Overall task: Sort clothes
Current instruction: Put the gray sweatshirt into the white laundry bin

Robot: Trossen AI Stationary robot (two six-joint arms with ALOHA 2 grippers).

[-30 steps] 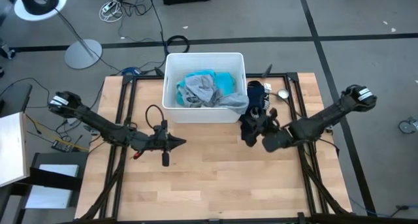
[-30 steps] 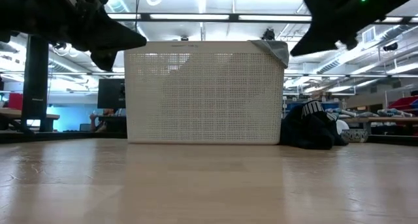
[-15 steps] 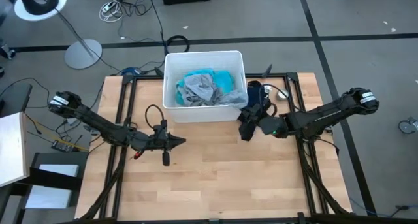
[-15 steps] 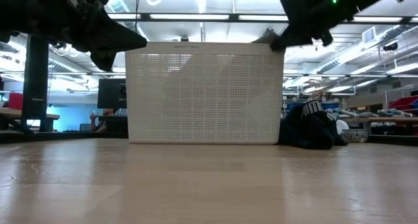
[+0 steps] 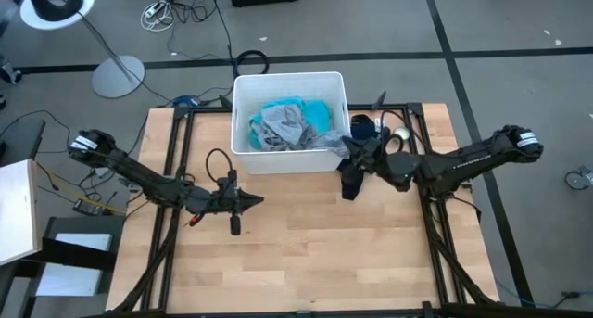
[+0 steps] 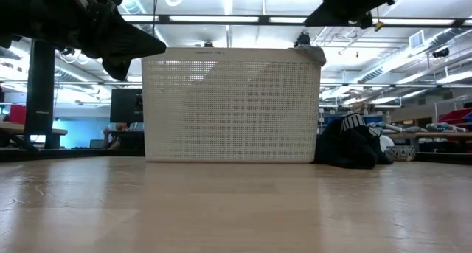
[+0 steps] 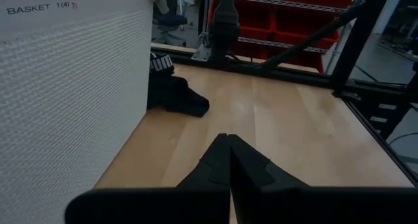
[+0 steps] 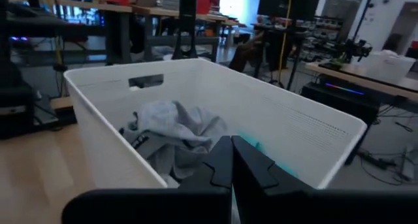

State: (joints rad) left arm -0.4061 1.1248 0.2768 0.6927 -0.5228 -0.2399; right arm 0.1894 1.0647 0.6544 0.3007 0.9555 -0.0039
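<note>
The white bin (image 5: 240,123) stands at the table's far middle. In it lie the grey shirt (image 5: 283,128) and the teal shirt (image 5: 310,108); a flap of the grey shirt (image 5: 334,144) hangs over the bin's near right corner. The dark navy garment (image 5: 355,174) lies on the table against the bin's right side, and also shows in the low view (image 6: 350,142). My right gripper (image 5: 350,151) is shut and empty, above that corner, and looks into the bin (image 8: 231,140). My left gripper (image 5: 259,202) is shut and empty, near the table's middle (image 7: 227,138). The blue socks cannot be made out.
A small round silver thing (image 5: 402,133) lies on the table right of the navy garment. The table's near half is bare wood (image 5: 296,262). Black frame rails (image 5: 176,170) run along both sides of the table.
My right gripper has gone up and toward the far edge and the left, from beside the navy garment to above the bin's near right corner. The navy garment has stayed on the table.
</note>
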